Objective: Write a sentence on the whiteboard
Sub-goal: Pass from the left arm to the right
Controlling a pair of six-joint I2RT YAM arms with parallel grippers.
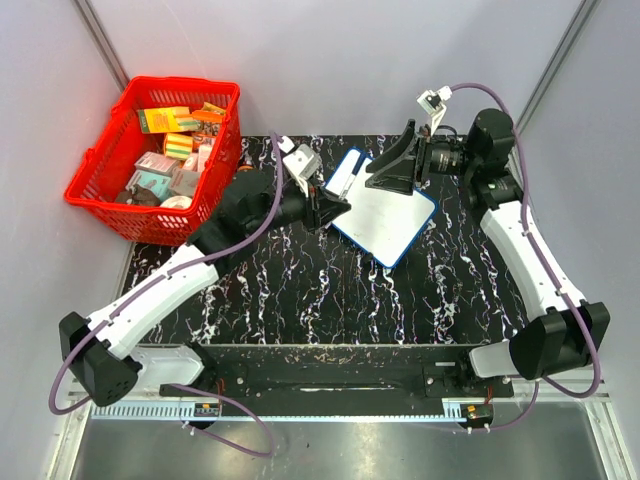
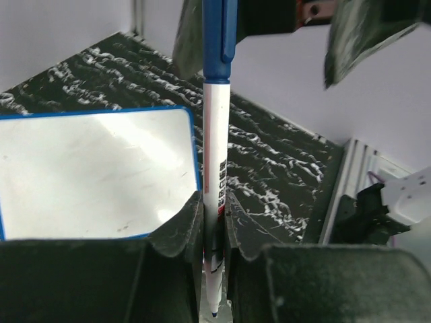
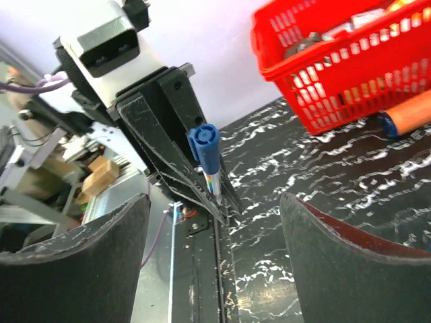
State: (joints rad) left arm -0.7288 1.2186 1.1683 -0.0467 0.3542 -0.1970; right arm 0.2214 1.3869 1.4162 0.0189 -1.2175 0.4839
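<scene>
We see the whiteboard (image 1: 395, 222) lying skewed on the table (image 1: 330, 295), right of the red basket (image 1: 98, 186): plain white with a thin blue rim. The left gripper (image 1: 338, 207) is clamped on a marker (image 2: 215, 168), and the right gripper (image 1: 392, 178) has its fingers spread.

Bright, even light from above fills the overhead view, where shadows under the arms are soft and focus is crisp throughout. In the left wrist view, glare washes the whiteboard (image 2: 94, 175) at 9 o'clock. The marker (image 2: 217, 168) is sharp at mid-length, while the left gripper (image 2: 214, 222) at 6 o'clock is dark and soft. The right wrist view shows the right gripper (image 3: 215, 202) blurred and dark at 7 and 5 o'clock. The red basket (image 3: 337, 74) at 1 o'clock is vivid but slightly soft.
</scene>
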